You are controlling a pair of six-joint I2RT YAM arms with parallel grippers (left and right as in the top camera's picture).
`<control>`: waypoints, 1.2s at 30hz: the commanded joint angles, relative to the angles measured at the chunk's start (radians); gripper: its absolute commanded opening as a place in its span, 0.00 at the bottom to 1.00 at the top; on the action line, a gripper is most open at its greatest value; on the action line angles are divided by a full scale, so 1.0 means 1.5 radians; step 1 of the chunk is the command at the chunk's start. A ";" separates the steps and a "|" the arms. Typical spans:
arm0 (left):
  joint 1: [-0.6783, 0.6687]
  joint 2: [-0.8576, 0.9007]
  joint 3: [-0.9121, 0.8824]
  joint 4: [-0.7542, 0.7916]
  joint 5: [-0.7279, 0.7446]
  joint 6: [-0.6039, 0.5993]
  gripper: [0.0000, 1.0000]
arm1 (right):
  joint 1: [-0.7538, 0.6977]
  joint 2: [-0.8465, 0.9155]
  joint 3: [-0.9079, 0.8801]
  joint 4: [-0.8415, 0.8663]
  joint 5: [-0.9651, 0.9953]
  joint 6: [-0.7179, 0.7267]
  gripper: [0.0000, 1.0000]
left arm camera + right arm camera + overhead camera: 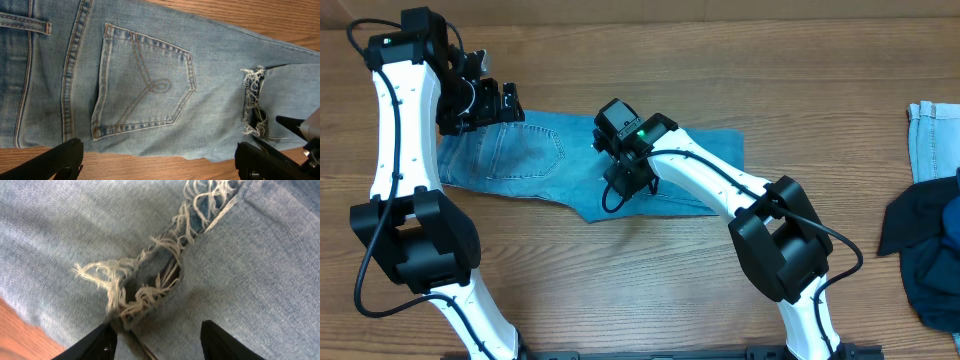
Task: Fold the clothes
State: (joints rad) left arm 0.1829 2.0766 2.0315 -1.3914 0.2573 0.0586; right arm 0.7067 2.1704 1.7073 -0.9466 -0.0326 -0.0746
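The clothes, light blue jeans (pixel 535 150), lie flat and folded across the middle of the wooden table. In the left wrist view I see a back pocket (pixel 142 85) and a frayed rip in the leg. My left gripper (pixel 508 103) hovers over the waist end, open wide (pixel 160 164), with nothing between its fingers. My right gripper (pixel 625 185) is down on the jeans near their front edge. Its fingers (pixel 95 342) stand apart astride the denim, just below the frayed rip (pixel 150 282); the gripper (pixel 160 342) holds nothing that I can see.
At the right edge of the table lie a sky-blue cloth (pixel 932 140) and a dark navy garment (pixel 930 260). Bare wood (pixel 620 280) runs along the front of the jeans. The right arm's tip shows in the left wrist view (pixel 305 132).
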 commanded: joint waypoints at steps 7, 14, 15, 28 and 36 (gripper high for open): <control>-0.005 0.008 0.000 -0.001 -0.001 0.001 1.00 | -0.001 0.040 0.016 -0.012 -0.018 0.036 0.08; -0.005 0.008 0.000 -0.002 -0.001 0.001 1.00 | 0.008 0.020 0.143 -0.079 -0.023 0.035 0.06; -0.005 0.008 0.000 -0.002 -0.001 0.001 1.00 | 0.014 0.020 0.159 -0.079 -0.036 0.035 0.06; -0.005 0.008 0.000 -0.002 0.002 0.001 1.00 | 0.073 0.021 0.172 0.034 -0.039 0.092 0.14; -0.005 0.008 0.000 -0.003 0.002 0.001 1.00 | 0.055 0.035 0.172 0.052 -0.034 0.123 0.16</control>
State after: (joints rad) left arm 0.1829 2.0777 2.0315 -1.3949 0.2573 0.0586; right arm 0.7971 2.2253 1.9354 -0.8719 -0.0795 0.0898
